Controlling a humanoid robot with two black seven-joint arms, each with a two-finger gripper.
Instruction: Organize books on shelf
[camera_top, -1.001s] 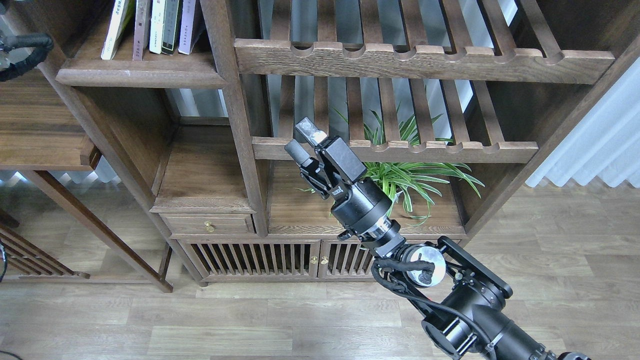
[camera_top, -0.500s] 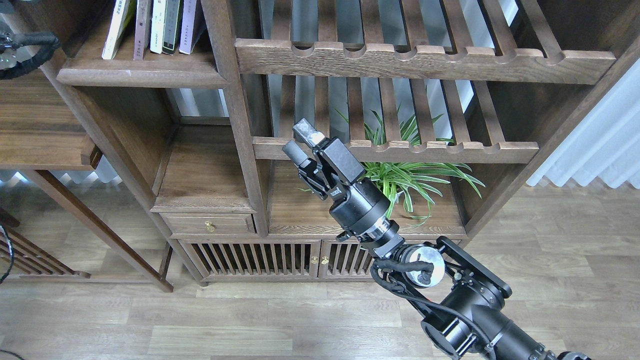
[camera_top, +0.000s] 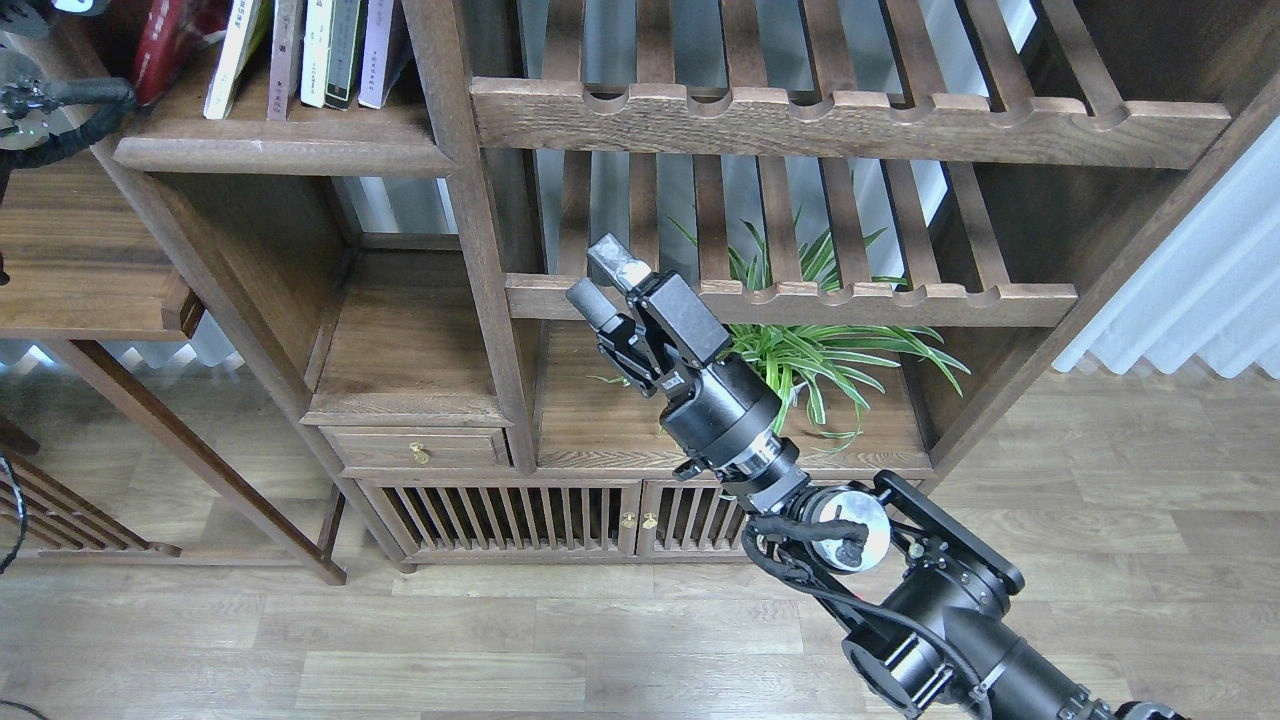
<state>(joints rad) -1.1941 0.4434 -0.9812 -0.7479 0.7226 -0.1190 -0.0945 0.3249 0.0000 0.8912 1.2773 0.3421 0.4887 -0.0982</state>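
A red book (camera_top: 165, 40) shows at the top left, tilted, at the left end of the dark-brown shelf (camera_top: 280, 152). Next to it stand a yellow-green book with white edges (camera_top: 232, 55), a dark maroon book (camera_top: 284, 50) and other upright books (camera_top: 345, 50). Only a cabled part of my left arm (camera_top: 60, 95) shows at the left edge; its gripper is out of view. My right gripper (camera_top: 605, 280) is open and empty, in front of the lower slatted rack, well below and right of the books.
Two slatted racks with notched rails (camera_top: 850, 120) fill the bookcase's right side. A green potted plant (camera_top: 820, 350) stands behind my right wrist. A small drawer (camera_top: 415, 450) and slatted cabinet doors (camera_top: 520, 515) sit below. A side table (camera_top: 80, 260) stands at left.
The red book has come into view at the top left, beside the upright books. My left arm's cabled part has shifted slightly right. My right arm has stayed still.
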